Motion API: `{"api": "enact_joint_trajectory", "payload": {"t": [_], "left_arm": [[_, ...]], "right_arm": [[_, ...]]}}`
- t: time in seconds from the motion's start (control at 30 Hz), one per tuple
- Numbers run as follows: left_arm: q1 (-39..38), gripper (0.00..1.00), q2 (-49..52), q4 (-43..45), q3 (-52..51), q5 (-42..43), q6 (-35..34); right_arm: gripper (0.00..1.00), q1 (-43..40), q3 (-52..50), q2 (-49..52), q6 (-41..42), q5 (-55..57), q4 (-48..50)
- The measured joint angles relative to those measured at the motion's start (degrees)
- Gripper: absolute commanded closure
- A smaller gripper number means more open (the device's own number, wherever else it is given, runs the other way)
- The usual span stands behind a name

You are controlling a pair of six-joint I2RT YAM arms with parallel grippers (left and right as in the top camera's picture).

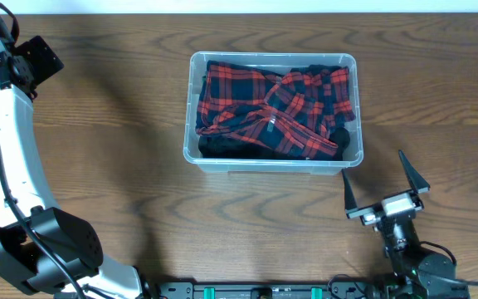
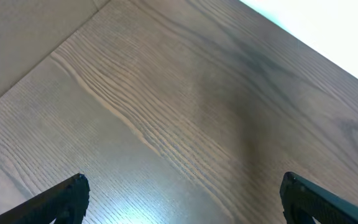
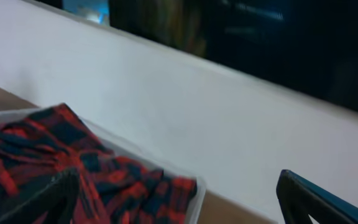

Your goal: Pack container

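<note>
Overhead, plaid cloth [image 1: 272, 104] is bunching loosely in the container [image 1: 191, 108] and may be springing out unpressed. The left pincer [image 2: 184, 182] and right pincer [image 1: 372, 163] are gaping wide, empty.

From my overhead view the bench [image 1: 106, 124] is dark brown wood grain and fills nearly the whole frame, its far edge meeting a pale wall [image 3: 197, 106]. Directly on it I see the container [image 1: 264, 167], a clear rectangular bin with rounded corners. It sits a little right of centre, nearer the far edge, long sides parallel to that edge.
</note>
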Motion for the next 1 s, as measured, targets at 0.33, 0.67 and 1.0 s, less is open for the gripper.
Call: {"api": "enact_joint_trajectory", "payload": {"t": [0.33, 0.67, 1.0], "left_arm": [[0.00, 0.02, 0.00, 0.02, 0.00, 0.00, 0.00], [0.00, 0.02, 0.00, 0.02, 0.00, 0.00, 0.02], [0.00, 0.02, 0.00, 0.02, 0.00, 0.00, 0.00]], "right_arm": [[0.01, -0.76, -1.29, -0.15, 2.08, 3.80, -9.94], [0.01, -4.02, -1.29, -0.15, 2.49, 4.74, -17.18], [0.01, -4.11, -1.29, -0.15, 2.49, 4.76, -17.20]]}}
